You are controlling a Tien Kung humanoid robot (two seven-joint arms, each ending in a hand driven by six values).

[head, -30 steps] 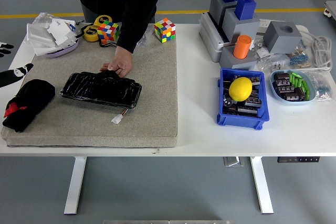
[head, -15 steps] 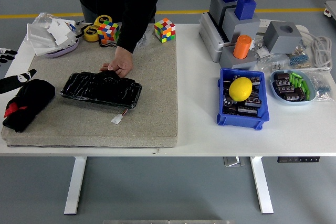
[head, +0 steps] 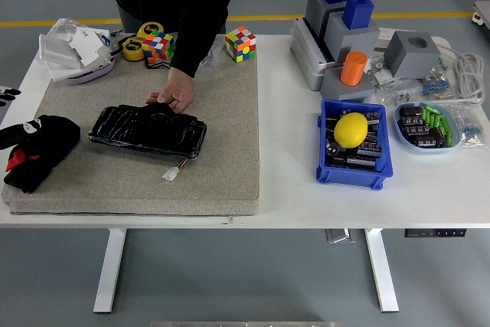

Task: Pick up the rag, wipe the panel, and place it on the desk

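Robot's left hand (head: pixel 17 132) at black rag (head: pixel 40 151), far-left on mat (head: pixel 222 112), finger state unclear; person's hand (head: pixel 174 97) steadies black panel (head: pixel 147 129).

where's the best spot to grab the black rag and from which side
Probably the raised upper bunch of the black rag, taken from the left and above, where the left hand already sits. It lies crumpled on the mat's left edge, and that thick fold offers more to pinch than its flatter lower end.

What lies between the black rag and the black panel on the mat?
Only bare mat lies between the rag and the panel, as the head view shows.
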